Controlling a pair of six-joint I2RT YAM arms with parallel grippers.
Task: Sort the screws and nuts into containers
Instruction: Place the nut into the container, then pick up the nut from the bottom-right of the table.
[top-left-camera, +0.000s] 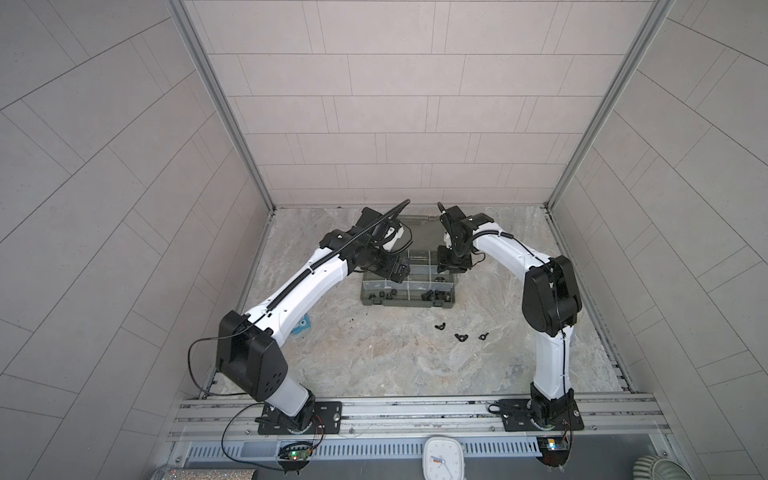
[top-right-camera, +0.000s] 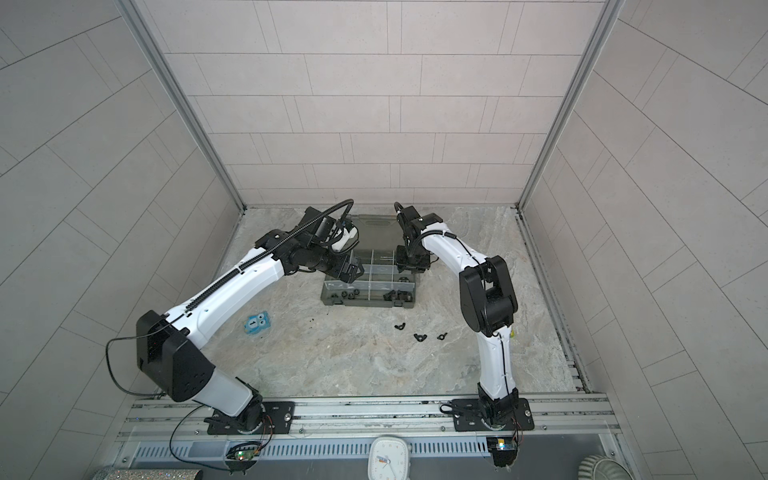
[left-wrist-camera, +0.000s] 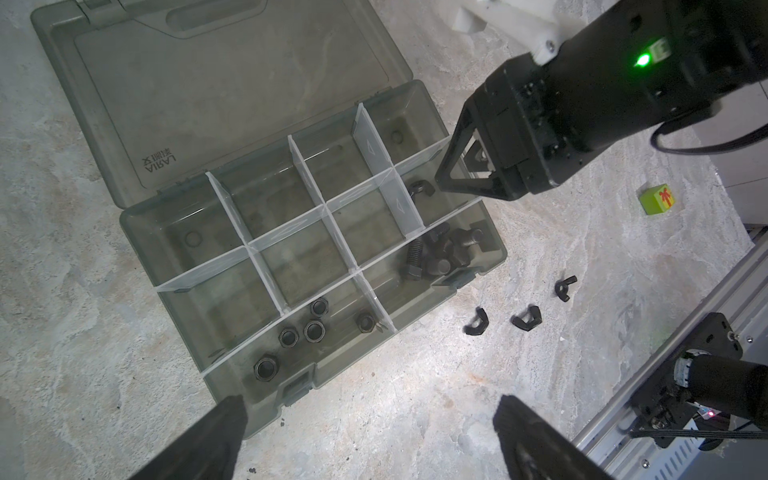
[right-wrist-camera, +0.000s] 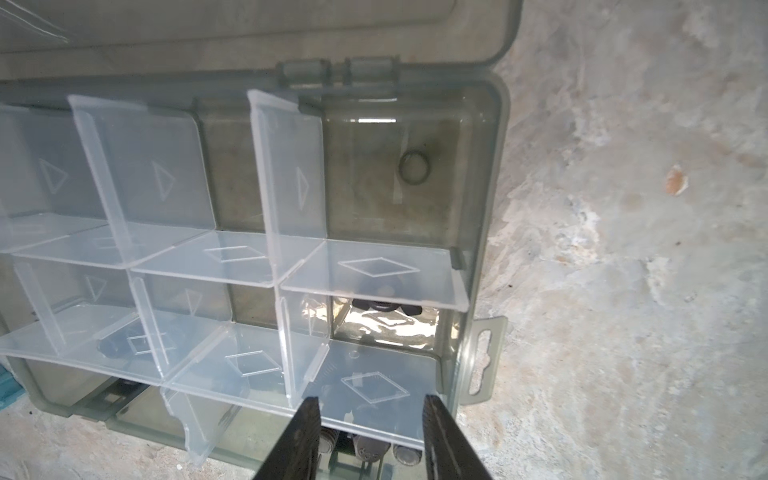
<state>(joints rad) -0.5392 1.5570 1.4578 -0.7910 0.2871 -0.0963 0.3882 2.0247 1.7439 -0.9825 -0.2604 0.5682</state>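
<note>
The olive-grey organiser case (top-left-camera: 407, 304) lies open at the back of the table, its containers split by pale dividers (left-wrist-camera: 316, 216). Several screws (left-wrist-camera: 440, 257) fill the front right compartment. Several hex nuts (left-wrist-camera: 313, 330) lie in the front left one. One wing nut (left-wrist-camera: 422, 189) rests in the middle right compartment, just below my right gripper (left-wrist-camera: 461, 183). In its own wrist view that right gripper (right-wrist-camera: 371, 409) is open and holds nothing. Three wing nuts (top-left-camera: 459, 337) lie loose on the table in front of the case. My left gripper (left-wrist-camera: 372, 415) hangs open above the case's left front corner.
A blue toy (top-right-camera: 257, 323) lies on the table under the left arm. A green cube (left-wrist-camera: 658, 198) sits to the right of the case. The open lid (left-wrist-camera: 232, 91) lies flat behind the compartments. A rail (top-left-camera: 415, 411) with both arm bases runs along the front edge.
</note>
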